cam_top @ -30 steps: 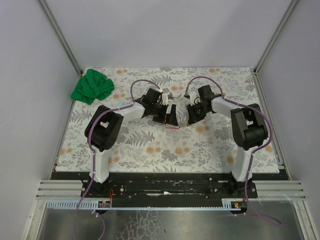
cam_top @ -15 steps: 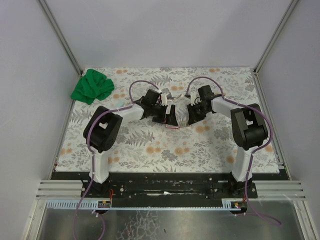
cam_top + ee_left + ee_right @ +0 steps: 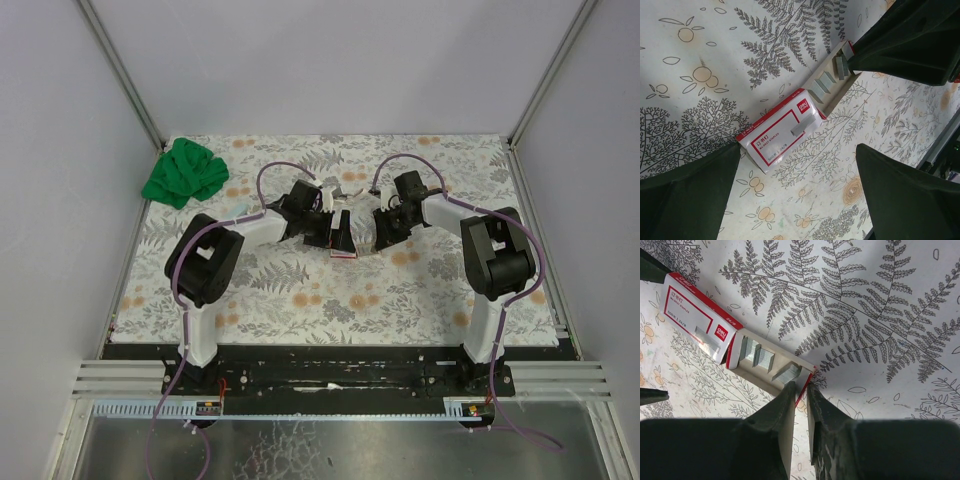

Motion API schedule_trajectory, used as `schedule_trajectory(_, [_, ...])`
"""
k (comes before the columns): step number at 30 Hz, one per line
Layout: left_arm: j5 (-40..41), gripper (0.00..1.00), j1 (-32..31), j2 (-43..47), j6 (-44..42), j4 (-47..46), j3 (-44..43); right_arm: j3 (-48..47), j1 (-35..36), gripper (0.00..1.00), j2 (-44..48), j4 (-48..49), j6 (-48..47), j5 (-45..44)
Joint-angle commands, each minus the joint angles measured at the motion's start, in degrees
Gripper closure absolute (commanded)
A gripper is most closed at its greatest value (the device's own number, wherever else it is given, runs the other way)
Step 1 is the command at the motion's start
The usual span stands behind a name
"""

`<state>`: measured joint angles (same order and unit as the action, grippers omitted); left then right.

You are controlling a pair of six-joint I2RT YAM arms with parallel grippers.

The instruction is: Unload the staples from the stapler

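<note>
A small red-and-white box lies on the floral mat with its tray pulled out. Short silvery staples stand in the tray, also seen from the left wrist as grey staples. One more strip is printed on the box's lid. My right gripper is shut on the tray's red-edged end wall, one finger inside and one outside. My left gripper hovers wide open over the mat beside the box, holding nothing. No stapler shows in any view.
A crumpled green cloth lies at the back left corner of the mat. Both arms meet mid-table over the box. Grey walls and metal rails enclose the table on three sides.
The left arm's elbow has drifted slightly to the left. The box, its tray and the right gripper stay where they were.
</note>
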<state>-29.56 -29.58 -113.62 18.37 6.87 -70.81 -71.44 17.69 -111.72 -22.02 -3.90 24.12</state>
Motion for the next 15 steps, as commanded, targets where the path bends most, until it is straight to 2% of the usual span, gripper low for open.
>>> schedule_trajectory(1, [2.43,0.00,-0.45,0.06,0.87,3.02,2.59,-1.19,0.76,0.77,-0.23,-1.27,1.83,1.32])
schedule_trajectory(15, [2.02,0.00,-1.35,0.99,2.08,2.11,3.25,-1.14,0.76,0.76,-0.16,-1.16,2.78,2.23])
